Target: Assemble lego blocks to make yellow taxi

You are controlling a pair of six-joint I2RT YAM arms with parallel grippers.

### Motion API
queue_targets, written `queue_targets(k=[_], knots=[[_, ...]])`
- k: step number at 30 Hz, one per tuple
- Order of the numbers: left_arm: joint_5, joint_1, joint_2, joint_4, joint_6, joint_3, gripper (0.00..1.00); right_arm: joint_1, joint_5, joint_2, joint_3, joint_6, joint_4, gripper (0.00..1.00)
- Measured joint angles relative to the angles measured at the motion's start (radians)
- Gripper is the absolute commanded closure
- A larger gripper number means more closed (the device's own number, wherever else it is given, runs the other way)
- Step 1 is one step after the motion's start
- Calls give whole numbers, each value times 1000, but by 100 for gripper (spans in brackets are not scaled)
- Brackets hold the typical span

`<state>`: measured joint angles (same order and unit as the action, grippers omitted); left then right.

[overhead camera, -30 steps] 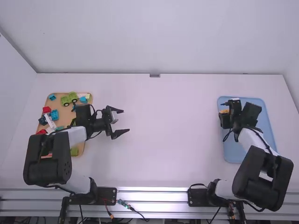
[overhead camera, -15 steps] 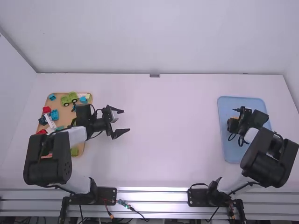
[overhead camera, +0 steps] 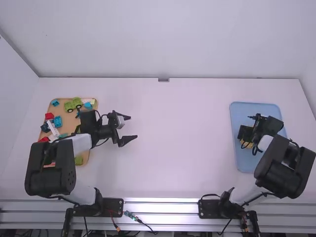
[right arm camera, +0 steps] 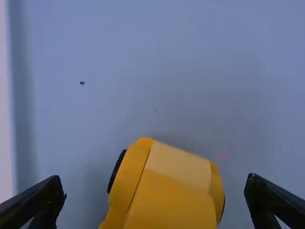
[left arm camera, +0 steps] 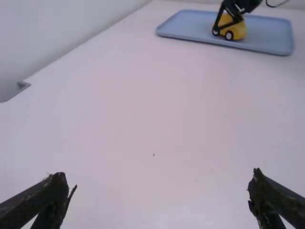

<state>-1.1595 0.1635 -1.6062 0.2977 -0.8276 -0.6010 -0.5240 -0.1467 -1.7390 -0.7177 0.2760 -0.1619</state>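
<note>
A yellow toy taxi (right arm camera: pixel 167 191) with black wheels stands on the blue tray, between the spread fingers of my right gripper (right arm camera: pixel 155 191) without visible contact. From above, my right gripper (overhead camera: pixel 244 134) is over the tray and partly covers the yellow taxi (overhead camera: pixel 248 144). The left wrist view has the taxi (left arm camera: pixel 239 29) upright on its wheels at the far tray. My left gripper (overhead camera: pixel 129 129) is over the table right of the wooden tray, open and holding nothing; its own view also has the left gripper (left arm camera: pixel 159 191) wide apart above bare table.
The blue tray (overhead camera: pixel 245 165) lies at the table's right. At the left, a wooden tray (overhead camera: pixel 85 160) holds several loose blocks and a green toy vehicle (overhead camera: pixel 73 104), partly beneath the left arm. Bare white table (overhead camera: pixel 187 138) stretches between the trays.
The right arm has drawn back toward its base over the tray. The yellow taxi now shows nearer the tray's front than before. The left arm has kept still.
</note>
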Motion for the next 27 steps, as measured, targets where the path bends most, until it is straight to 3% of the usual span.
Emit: queue_targets(k=[9, 13, 18, 27], knots=[[189, -89, 0, 127, 232, 0, 1, 89, 92, 67, -58, -28, 276, 1], [328, -180, 0, 143, 365, 0, 1, 190, 171, 184, -127, -70, 384, 1], [417, -214, 47, 33, 471, -15, 1, 337, 225, 316, -151, -89, 467, 0], [674, -240, 369, -248, 616, -47, 1, 590, 248, 505, -151, -125, 573, 1]])
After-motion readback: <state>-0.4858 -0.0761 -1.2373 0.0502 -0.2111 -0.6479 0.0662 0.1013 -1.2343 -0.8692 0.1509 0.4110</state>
